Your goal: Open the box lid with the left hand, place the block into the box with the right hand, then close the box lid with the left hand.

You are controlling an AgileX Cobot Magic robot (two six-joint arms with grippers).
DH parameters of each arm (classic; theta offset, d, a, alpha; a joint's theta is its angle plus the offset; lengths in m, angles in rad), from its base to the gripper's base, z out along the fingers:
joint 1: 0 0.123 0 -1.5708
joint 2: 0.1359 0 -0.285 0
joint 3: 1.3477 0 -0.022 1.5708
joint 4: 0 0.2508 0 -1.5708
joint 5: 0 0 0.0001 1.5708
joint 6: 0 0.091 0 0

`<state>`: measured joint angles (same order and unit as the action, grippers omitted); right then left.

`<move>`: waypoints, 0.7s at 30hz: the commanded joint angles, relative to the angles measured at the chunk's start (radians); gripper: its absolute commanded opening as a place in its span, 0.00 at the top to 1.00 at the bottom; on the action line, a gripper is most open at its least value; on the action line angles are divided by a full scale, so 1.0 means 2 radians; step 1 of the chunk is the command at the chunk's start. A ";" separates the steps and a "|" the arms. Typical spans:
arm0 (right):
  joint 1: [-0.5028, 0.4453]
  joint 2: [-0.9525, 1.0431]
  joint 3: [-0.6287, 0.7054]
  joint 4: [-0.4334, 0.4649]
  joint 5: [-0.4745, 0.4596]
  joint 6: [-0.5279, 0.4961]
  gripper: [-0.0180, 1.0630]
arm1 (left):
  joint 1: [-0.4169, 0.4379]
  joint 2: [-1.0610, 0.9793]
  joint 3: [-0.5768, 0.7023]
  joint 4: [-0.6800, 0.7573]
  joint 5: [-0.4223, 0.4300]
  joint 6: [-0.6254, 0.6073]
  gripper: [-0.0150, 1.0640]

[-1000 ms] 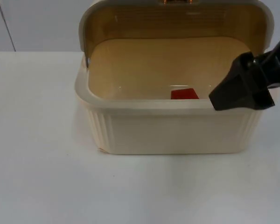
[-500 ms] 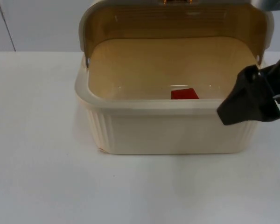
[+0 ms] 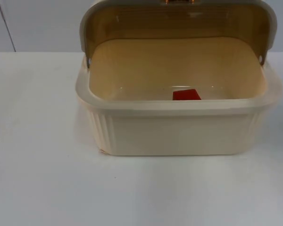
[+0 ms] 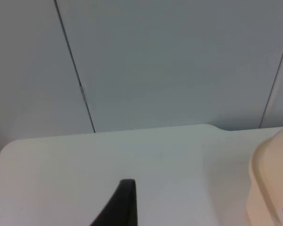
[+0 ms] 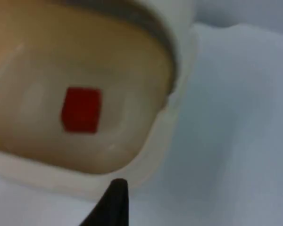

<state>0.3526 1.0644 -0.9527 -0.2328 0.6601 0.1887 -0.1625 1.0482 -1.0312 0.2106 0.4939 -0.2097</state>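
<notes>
A cream plastic rectangular box with ribbed walls and a broad rolled rim (image 3: 179,134) stands in the middle of the white table top (image 3: 37,179). Its long front wall faces 6 o'clock. Its hinged lid, cream outside and amber-brown inside (image 3: 179,21), is swung up and stands open along the 12 o'clock edge, in front of the grey partition wall (image 3: 37,23).

Inside the box lies one small red block (image 3: 187,95). It rests flat on the tan floor, close to the 6 o'clock wall and a little toward 3 o'clock of the floor's middle. The front rim hides its near edge. It is the one thing that can be made out in the box.

In the right wrist view the same red block (image 5: 81,109) shows as a square lying apart from the walls, with bare floor all round it. The right gripper (image 5: 114,202) hangs just outside the box, its black tip by the rim (image 5: 160,141) near a rounded corner, with the table (image 5: 236,141) beyond. It touches neither the block nor the box, and whether it is released or clenched cannot be told.

The left gripper (image 4: 125,202) waits over bare table (image 4: 132,150), facing the wall (image 4: 179,61). A rounded cream edge of the box (image 4: 273,183) stands off to one side, well apart from it. Whether this gripper is released or clenched cannot be told either.
</notes>
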 commanded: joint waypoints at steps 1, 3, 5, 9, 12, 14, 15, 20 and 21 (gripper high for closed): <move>-0.035 -0.029 -0.004 -0.013 -0.011 0.001 0.01 | -0.003 -0.003 0.000 0.001 -0.003 -0.003 0.02; -0.094 -0.065 -0.004 -0.033 -0.035 0.001 0.01 | -0.003 -0.003 0.000 0.001 -0.007 -0.003 0.02; -0.148 -0.091 -0.005 -0.052 -0.050 0.003 0.01 | -0.003 -0.003 0.000 0.001 -0.010 -0.003 0.02; -0.206 -0.112 -0.005 -0.048 -0.052 0.021 0.01 | -0.003 -0.003 0.000 -0.001 -0.016 -0.003 0.02; -0.227 -0.115 -0.001 -0.004 -0.077 0.023 0.01 | -0.003 -0.003 0.000 -0.001 -0.016 -0.003 0.02; -0.224 -0.108 0.005 0.064 -0.090 -0.033 0.01 | -0.003 -0.003 0.000 -0.002 -0.017 -0.003 0.02; -0.224 -0.099 0.007 0.097 -0.088 -0.069 0.01 | -0.003 -0.003 0.000 -0.002 -0.017 -0.003 0.02; -0.224 -0.067 0.015 0.126 -0.102 -0.094 0.01 | -0.003 -0.003 0.000 -0.002 -0.017 -0.003 0.02; -0.224 -0.067 0.015 0.126 -0.102 -0.094 0.01 | -0.003 -0.003 0.000 -0.002 -0.017 -0.003 0.02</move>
<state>-0.0911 0.9264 -0.9263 0.0076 0.4765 0.0214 -0.1625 1.0482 -1.0312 0.2106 0.4728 -0.2097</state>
